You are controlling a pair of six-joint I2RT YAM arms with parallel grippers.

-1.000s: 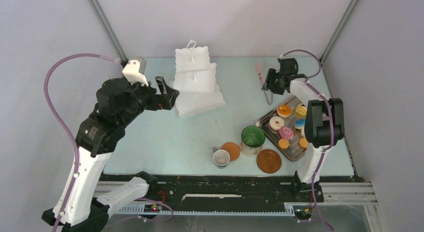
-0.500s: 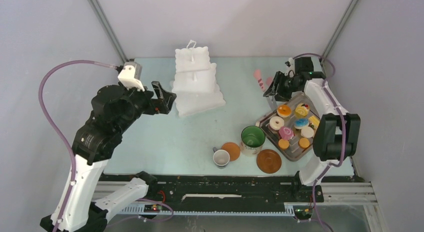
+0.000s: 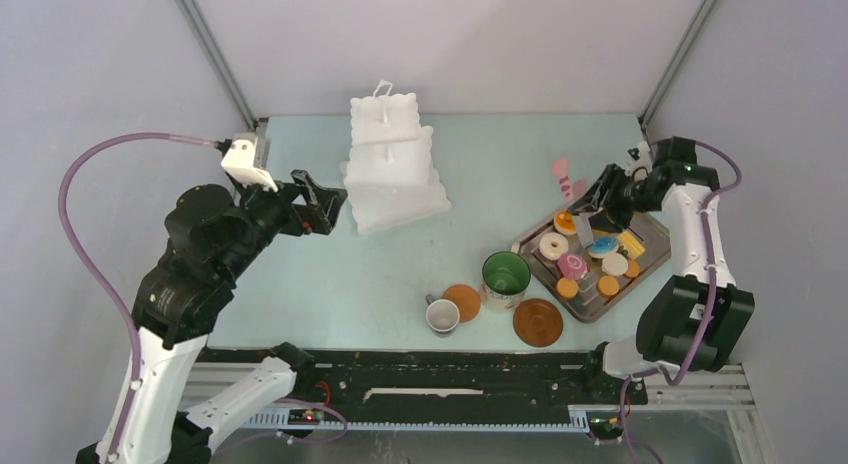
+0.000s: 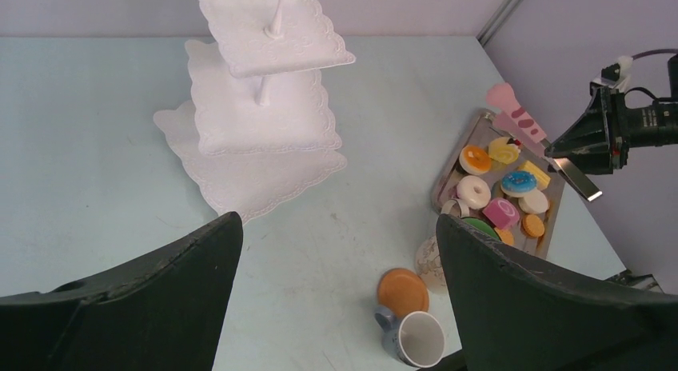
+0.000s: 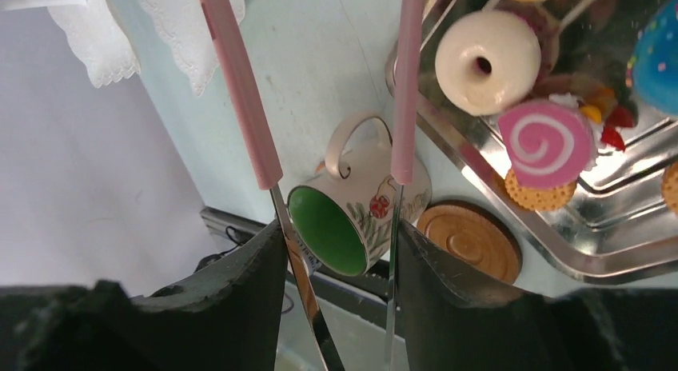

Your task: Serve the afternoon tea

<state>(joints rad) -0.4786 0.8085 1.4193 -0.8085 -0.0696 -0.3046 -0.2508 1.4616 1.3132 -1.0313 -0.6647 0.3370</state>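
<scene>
The scene is lit brightly and evenly by soft, diffuse light from above. Only a faint shadow is cast beneath the white three-tier scalloped stand (image 3: 393, 169) on the pale blue-green tabletop (image 3: 300, 274). The top view is rendered sharp throughout. In the wrist views, the black fingers (image 4: 160, 299) of the left gripper (image 4: 337, 223) and those (image 5: 200, 307) of the right gripper (image 5: 337, 231) are left dark and slightly blurred near the lens. Bright glare and mirrored colours are seen on the grey rectangular metal tray (image 5: 632, 179). The thin pink-handled metal tongs (image 5: 240, 91) are shown slightly soft.
</scene>
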